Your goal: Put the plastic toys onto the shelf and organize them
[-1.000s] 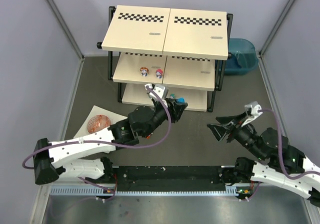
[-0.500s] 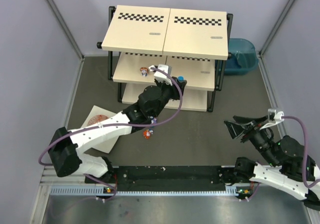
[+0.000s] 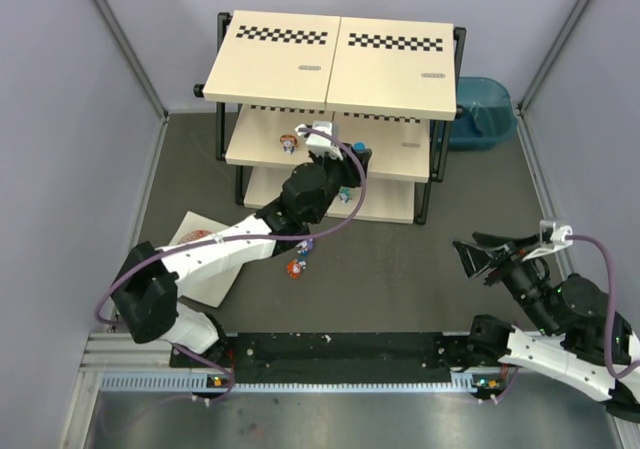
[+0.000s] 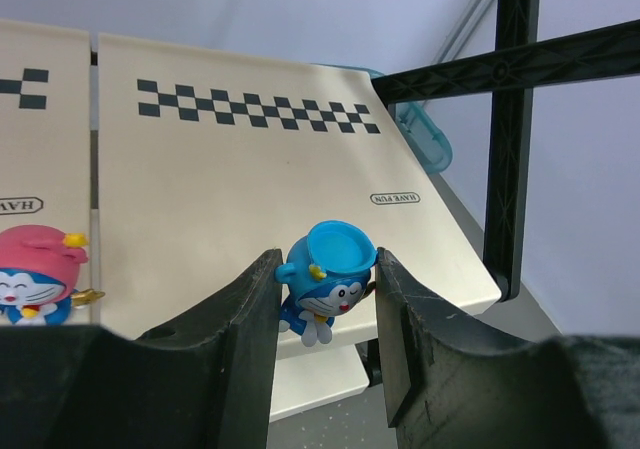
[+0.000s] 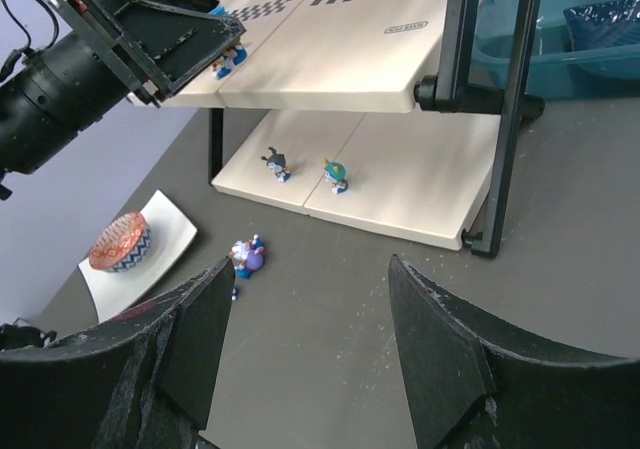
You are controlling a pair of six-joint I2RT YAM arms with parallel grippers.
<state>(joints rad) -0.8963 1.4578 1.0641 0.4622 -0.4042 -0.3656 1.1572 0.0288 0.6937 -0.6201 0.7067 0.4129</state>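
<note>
My left gripper [image 3: 354, 155] reaches over the middle tier of the shelf [image 3: 340, 49] and is shut on a blue cup-hatted toy [image 4: 325, 289], held tilted just above the board's front edge [image 4: 220, 199]. A pink-hatted toy [image 4: 35, 274] stands on that board to the left, and an orange-headed one [image 3: 288, 143] stands further left. Two toys stand on the bottom tier: a dark one [image 5: 274, 162] and a teal one [image 5: 336, 174]. A purple-headed toy [image 5: 247, 258] lies on the floor, with a red one [image 3: 295, 268] beside it. My right gripper [image 3: 480, 254] is open and empty, low at the right.
A blue plastic tub [image 3: 482, 109] stands right of the shelf. A white sheet [image 3: 215, 279] with an orange-pink bowl [image 5: 120, 241] lies on the floor at the left. The shelf's black posts [image 5: 515, 109] stand at its corners.
My left arm has stretched forward and carried the blue toy to the middle tier. My right gripper has drawn back to the right.
</note>
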